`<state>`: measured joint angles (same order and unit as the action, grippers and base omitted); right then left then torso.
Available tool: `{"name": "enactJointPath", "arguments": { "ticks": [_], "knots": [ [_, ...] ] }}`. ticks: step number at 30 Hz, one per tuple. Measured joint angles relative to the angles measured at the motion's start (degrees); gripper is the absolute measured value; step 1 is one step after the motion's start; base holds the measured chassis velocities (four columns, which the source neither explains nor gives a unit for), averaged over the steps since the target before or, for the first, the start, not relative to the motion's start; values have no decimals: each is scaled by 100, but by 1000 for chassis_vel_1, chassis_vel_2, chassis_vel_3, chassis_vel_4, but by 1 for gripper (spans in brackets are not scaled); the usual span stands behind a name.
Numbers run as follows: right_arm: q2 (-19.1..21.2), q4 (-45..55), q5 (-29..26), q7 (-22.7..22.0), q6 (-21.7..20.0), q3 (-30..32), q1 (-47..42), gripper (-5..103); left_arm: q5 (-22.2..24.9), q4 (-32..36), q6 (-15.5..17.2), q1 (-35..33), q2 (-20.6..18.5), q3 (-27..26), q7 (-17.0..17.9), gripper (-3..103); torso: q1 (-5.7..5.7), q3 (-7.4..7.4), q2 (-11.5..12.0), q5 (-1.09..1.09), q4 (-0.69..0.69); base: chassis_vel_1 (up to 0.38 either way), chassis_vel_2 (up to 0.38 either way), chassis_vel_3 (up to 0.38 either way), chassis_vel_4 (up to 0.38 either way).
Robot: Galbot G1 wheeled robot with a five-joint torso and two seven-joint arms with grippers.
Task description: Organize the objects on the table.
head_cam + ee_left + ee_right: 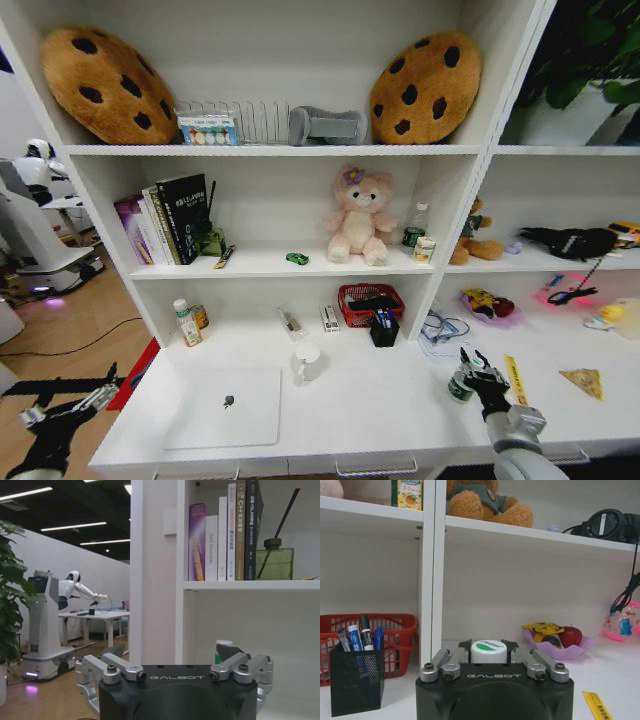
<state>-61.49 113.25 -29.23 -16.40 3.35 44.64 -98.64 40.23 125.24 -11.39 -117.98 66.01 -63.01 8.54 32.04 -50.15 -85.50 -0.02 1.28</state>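
Spreading across the long white desk (380,400): closed silver laptop (225,407) near the front-left corner. Standing farther back, black mesh pen cup (356,680) holding 4 markers, beside a red wire basket (395,630). Gripping the small white-topped can (489,651) (right of centre): right gripper (490,656). Hanging off the desk's left end, spread wide: left gripper (175,672).
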Motion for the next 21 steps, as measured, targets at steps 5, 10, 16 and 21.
{"name": "enactJointPath", "arguments": {
  "ticks": [5, 10, 16, 21],
  "knots": [
    [-108, 116, 11, 5, 29, 89, -150, 31, 0, 0, 0, 0, 0, 0, 0, 100, 0, 0, 0, 0, 0, 0, 0, 0, 0],
    [-232, 323, 11, 20, 46, 231, -330, 31, 0, 0, 0, 0, 1, 0, 0, 100, 0, 0, 0, 0, 0, 0, 0, 0, 0],
    [-330, 440, 40, 13, 109, 350, -476, 31, 0, 0, 0, 0, 0, 0, 0, 100, 0, 1, 0, -1, 0, -25, -13, 28, 26],
    [-361, 499, 40, 13, 128, 372, -517, 31, 0, 0, 0, 0, 0, 0, 0, 100, 0, 0, 0, 1, 0, -144, -106, 141, 139]
  ]
}}
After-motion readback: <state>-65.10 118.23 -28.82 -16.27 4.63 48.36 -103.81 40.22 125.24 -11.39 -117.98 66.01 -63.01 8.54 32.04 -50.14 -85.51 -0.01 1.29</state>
